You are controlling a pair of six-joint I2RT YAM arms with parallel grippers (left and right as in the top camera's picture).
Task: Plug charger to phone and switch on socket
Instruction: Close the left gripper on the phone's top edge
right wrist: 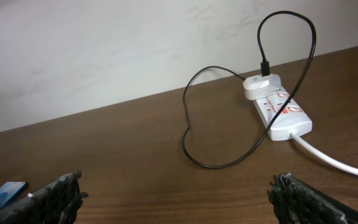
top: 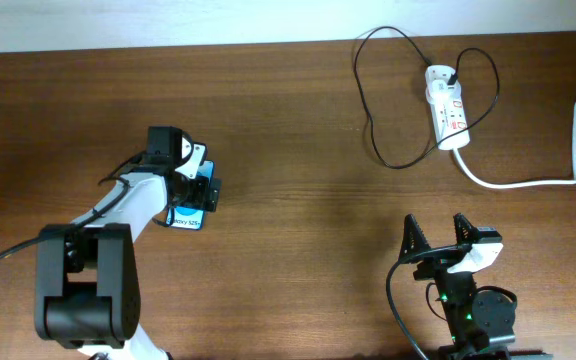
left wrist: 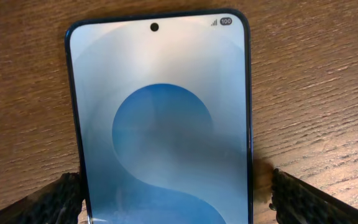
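The phone (top: 187, 216) lies flat on the table at the left, blue screen up. My left gripper (top: 194, 192) is low over it, open, with a finger on each long side of the phone (left wrist: 160, 124). In the left wrist view (left wrist: 176, 196) the left finger is at the phone's edge and the right finger stands a little off. The white socket (top: 447, 104) lies at the back right, with the black charger (top: 368, 95) looped to its left and plugged into an adapter on it. I cannot make out its free tip. My right gripper (top: 438, 232) is open and empty, well in front of the socket (right wrist: 279, 109).
The socket's thick white cord (top: 528, 182) runs right and up to the table's right edge. The charger loop (right wrist: 194, 146) lies on the wood between my right gripper (right wrist: 176, 193) and the wall. The phone's corner (right wrist: 6, 193) shows at the far left.
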